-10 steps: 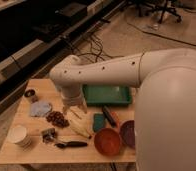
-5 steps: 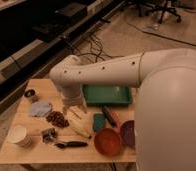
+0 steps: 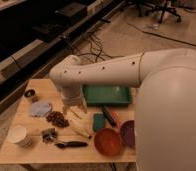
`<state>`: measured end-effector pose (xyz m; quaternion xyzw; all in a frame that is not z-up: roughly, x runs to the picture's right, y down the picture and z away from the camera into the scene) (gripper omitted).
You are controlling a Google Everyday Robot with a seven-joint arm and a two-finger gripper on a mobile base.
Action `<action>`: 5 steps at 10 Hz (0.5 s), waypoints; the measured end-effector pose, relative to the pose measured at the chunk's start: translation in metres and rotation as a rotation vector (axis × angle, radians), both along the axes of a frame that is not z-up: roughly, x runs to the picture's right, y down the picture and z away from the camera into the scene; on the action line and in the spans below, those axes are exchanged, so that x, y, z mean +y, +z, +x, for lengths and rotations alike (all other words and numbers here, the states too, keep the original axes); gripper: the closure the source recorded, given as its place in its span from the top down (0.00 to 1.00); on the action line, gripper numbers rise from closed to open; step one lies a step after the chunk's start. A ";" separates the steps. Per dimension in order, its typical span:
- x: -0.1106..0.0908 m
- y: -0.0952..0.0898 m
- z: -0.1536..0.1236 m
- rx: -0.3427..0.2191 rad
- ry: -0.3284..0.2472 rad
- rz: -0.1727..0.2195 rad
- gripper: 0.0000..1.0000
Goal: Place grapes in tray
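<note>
Our gripper (image 3: 74,108) hangs, jaws spread, just right of the grapes (image 3: 57,119). We see a free strip of table (image 3: 41,152) from there to the tray (image 3: 108,95), whose floor lies bare. Bananas (image 3: 80,127), a green block (image 3: 99,121) and a red bowl (image 3: 108,141) crowd the near side. Our arm (image 3: 111,72) spans above the tray's far rim.

the table (image 3: 38,152) is matt wood, the tray (image 3: 107,95) smooth green plastic. the gripper (image 3: 74,110), pale plastic, hangs just beside the lumpy grapes (image 3: 57,118).

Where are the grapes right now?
In the camera view the grapes lie on the left half of the table, beside the blue cloth, just left of the gripper.
</note>
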<state>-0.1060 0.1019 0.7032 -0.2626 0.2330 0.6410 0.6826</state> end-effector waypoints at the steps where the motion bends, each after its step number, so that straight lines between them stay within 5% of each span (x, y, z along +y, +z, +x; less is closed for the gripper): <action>1: 0.000 0.000 0.000 0.000 0.000 0.000 0.65; 5: -0.002 0.008 -0.002 -0.032 -0.018 -0.020 0.65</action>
